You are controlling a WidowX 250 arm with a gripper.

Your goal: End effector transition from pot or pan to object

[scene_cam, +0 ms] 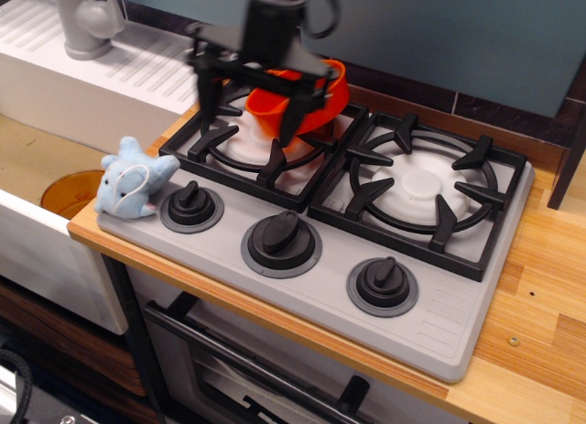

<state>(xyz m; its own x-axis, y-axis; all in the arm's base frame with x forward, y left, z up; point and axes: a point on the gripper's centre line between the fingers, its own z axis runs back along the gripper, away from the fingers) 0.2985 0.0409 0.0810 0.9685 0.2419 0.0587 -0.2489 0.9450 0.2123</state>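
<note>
My gripper (249,108) hangs over the left burner (247,140), its crossbar blurred, its two thin fingers (210,99) pointing down and set wide apart with nothing between them. Well off to its left, past the stove's edge, an amber bowl (69,190) sits low in the sink (37,149), and a grey tap (87,21) stands at the back. Nearer, down and left of the fingers, a blue plush toy (135,181) lies on the stove's front corner beside the first knob (190,204). Just behind the gripper and partly hidden by it, the orange pan (307,103) rests tilted on the left burner's grate. To the gripper's right is the second burner (421,186).
</note>
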